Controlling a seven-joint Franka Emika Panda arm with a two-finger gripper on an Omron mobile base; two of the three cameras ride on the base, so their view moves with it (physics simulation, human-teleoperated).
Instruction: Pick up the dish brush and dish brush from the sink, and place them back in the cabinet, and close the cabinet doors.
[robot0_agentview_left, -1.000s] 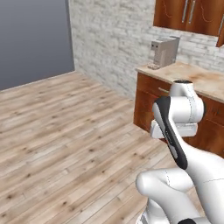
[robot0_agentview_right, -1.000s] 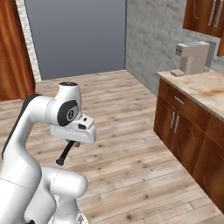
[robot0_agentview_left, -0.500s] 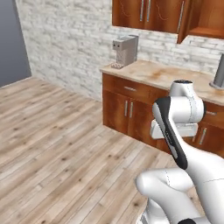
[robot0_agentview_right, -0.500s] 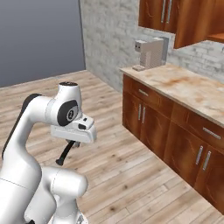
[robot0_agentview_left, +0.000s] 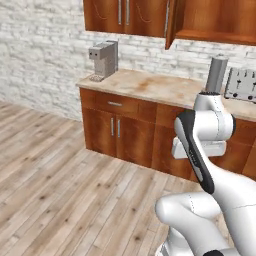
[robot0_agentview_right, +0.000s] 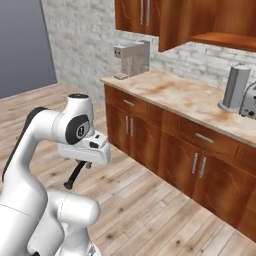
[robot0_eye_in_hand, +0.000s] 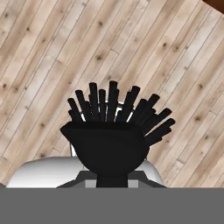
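I have the end effector (robot0_agentview_right: 75, 172) clamped on the stubby all-black dish brush (robot0_eye_in_hand: 114, 131), carried low over the plank floor (robot0_agentview_right: 150, 210) so it clears the bench (robot0_agentview_right: 190, 100) while approaching the reddish-brown wall cabinet (robot0_agentview_right: 220, 20), far right.

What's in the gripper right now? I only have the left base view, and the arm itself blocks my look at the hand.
Observer: A black brush. The hand view shows its stubby bristles fanned out just ahead of the camera.
Operator: Are the jaws closed on it?
Observer: Yes, the gripper is shut on it. In the right base view the brush hangs down at a slant below the hand.
Operator: What's underneath it?
Observer: Bare wood floor. The counter stands off to one side, not under the brush.
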